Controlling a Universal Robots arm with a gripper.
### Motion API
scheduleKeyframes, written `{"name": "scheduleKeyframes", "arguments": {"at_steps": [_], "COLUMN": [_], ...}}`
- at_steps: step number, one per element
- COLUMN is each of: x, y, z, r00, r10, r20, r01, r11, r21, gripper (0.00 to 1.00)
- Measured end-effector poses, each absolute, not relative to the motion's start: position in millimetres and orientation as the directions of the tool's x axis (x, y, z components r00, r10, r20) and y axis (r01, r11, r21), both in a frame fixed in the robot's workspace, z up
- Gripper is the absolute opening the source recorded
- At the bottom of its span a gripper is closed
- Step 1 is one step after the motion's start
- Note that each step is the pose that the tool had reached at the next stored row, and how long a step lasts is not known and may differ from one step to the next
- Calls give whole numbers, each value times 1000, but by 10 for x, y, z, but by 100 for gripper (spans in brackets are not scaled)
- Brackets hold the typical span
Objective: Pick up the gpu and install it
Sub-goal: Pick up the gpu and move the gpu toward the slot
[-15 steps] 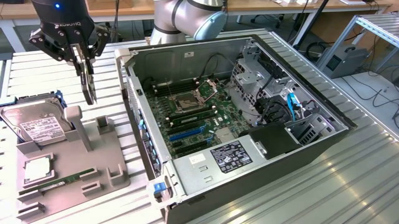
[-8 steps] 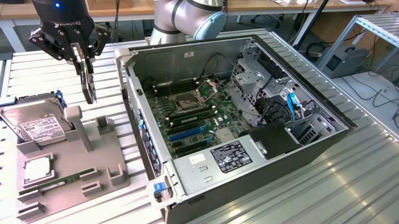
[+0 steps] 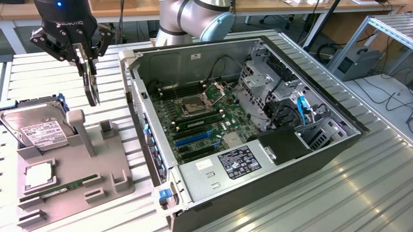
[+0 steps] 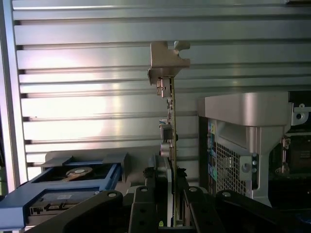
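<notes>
Exterior view: gripper [image 3: 85, 57] jaws clamped on the gpu [image 3: 92, 87], held edge-on in the air above the grey tray [image 3: 103, 164], near the open computer case [image 3: 310, 159] on the table [image 3: 361, 193]. Hard drive [image 3: 38, 128] rests in tray.

thin gpu [image 3: 92, 89], upright, edge-on, held aloft

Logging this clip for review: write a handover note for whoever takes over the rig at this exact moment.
Gripper: shut on the gpu, which hangs edge-on below it with its bracket at the far end.
Position: in the air over the parts tray, on the exterior view's left of the open computer case.
Done: pickup.
Left: the gpu is not yet in the case or on the motherboard.
</notes>
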State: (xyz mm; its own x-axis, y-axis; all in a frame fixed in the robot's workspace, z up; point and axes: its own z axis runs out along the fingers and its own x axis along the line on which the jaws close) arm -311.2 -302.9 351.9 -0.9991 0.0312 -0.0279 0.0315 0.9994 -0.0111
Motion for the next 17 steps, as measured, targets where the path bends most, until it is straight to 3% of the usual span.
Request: {"name": "scheduleKeyframes", "arguments": {"at_steps": [17], "x": [-3112], "y": [-2952], "z": [3519], "r00": [-999], "r10": [31], "r20": [-28], "r01": [32], "r11": [999], "r21": [-9], "gripper": [27]}}
